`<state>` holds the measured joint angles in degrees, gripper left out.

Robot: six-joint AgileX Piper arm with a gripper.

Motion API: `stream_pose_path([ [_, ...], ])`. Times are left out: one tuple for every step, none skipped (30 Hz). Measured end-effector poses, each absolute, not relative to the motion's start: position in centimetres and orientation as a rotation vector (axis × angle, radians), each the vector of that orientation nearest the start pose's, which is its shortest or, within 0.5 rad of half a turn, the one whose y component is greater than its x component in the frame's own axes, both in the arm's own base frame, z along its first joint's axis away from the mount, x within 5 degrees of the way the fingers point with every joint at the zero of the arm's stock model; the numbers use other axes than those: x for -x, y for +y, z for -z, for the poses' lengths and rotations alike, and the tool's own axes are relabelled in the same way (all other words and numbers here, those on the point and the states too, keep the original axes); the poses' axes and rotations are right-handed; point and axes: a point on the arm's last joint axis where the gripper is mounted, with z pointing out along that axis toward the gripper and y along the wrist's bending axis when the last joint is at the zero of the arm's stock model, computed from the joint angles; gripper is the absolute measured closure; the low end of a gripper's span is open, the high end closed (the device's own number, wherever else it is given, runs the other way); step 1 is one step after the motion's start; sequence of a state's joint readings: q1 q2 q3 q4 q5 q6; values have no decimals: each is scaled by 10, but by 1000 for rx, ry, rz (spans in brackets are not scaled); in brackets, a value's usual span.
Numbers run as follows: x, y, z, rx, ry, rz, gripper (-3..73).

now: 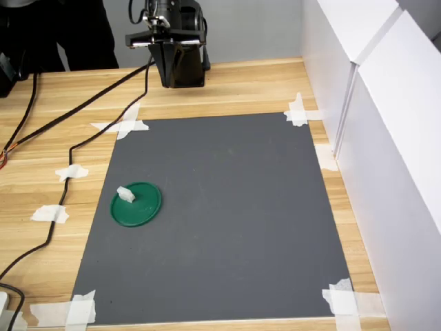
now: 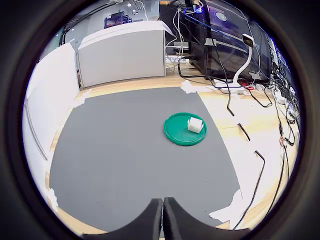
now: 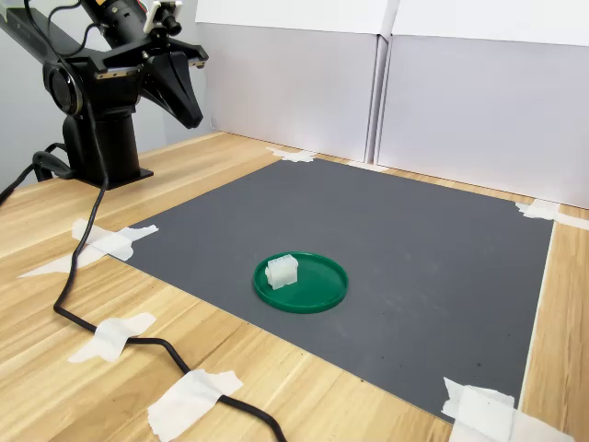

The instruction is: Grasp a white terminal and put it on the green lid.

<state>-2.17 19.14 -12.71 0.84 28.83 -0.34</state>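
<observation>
White terminal [image 3: 282,271] on green lid [image 3: 313,293], near rim at 9 o'clock in second exterior view. Gripper [image 2: 163,218] clenched empty, fingertips together: wrist view shows this.

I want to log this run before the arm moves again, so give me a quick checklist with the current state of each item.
1. White terminal on green lid: ok, inside the rim.
2. Lid on grey mat: ok.
3. Hand empty: ok, fingers together with nothing between them.
4. Hand clear of lid: ok, pulled back near the arm base.
5. Black cable off the mat: ok, on the wooden table.
</observation>
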Motion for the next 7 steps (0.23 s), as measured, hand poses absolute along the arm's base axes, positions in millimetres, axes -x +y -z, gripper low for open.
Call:
stream_pose_path([
  [-74, -2, -220, -42, 2076, 11, 711],
  [-73, -2, -219, -41, 2052, 13, 711],
  [-71, -2, -218, -39, 2035, 14, 711],
  [-70, -2, -218, -37, 2016, 15, 711],
  [-69, -2, -218, -34, 2003, 17, 711],
  [-68, -2, -218, -32, 1995, 19, 711],
  [-68, -2, -218, -31, 1993, 19, 711],
])
